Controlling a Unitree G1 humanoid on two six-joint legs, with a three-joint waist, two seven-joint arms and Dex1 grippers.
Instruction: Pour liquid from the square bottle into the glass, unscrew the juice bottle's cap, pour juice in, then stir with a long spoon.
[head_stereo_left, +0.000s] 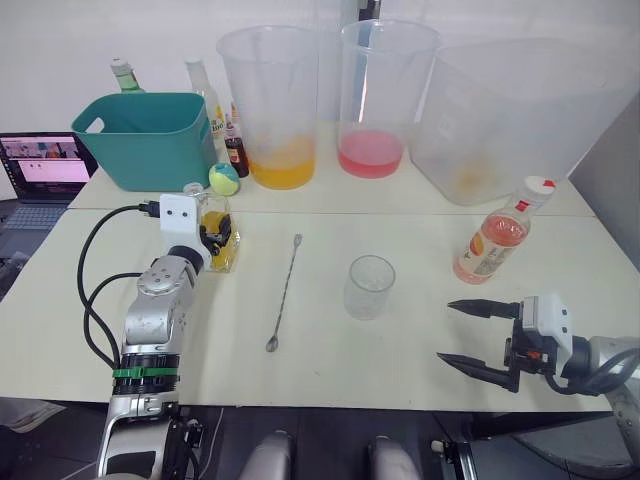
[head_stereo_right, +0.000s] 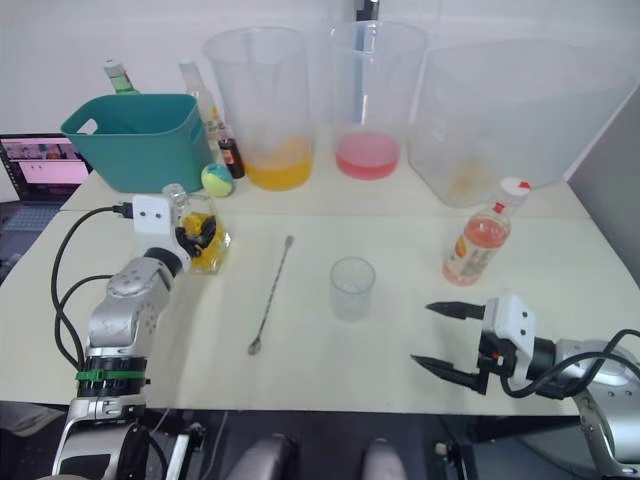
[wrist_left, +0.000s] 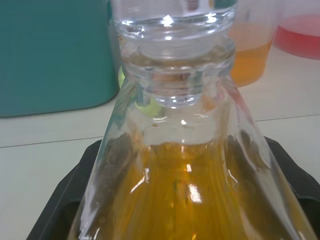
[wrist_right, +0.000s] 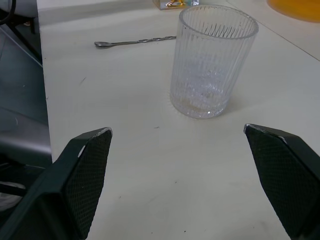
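The square bottle (head_stereo_left: 222, 232) with yellow liquid stands upright on the table at the left, its clear stopper (wrist_left: 172, 20) in place. My left gripper (head_stereo_left: 211, 236) is shut on its body, a black finger (wrist_left: 70, 200) on each side. The glass (head_stereo_left: 369, 287) stands at mid-table, empty. The long spoon (head_stereo_left: 284, 293) lies flat between bottle and glass. At the right stands the juice bottle (head_stereo_left: 495, 242), its white cap (head_stereo_left: 538, 186) on. Near the front right, my right gripper (head_stereo_left: 478, 335) is open, pointing toward the glass from a short way off.
Along the back stand a teal basket (head_stereo_left: 150, 135), a pitcher with orange liquid (head_stereo_left: 270, 110), a pitcher with pink liquid (head_stereo_left: 385, 95) and a big clear tub (head_stereo_left: 510, 115). A small ball (head_stereo_left: 224, 178) and a few bottles sit beside the basket. A laptop (head_stereo_left: 45, 165) is at far left.
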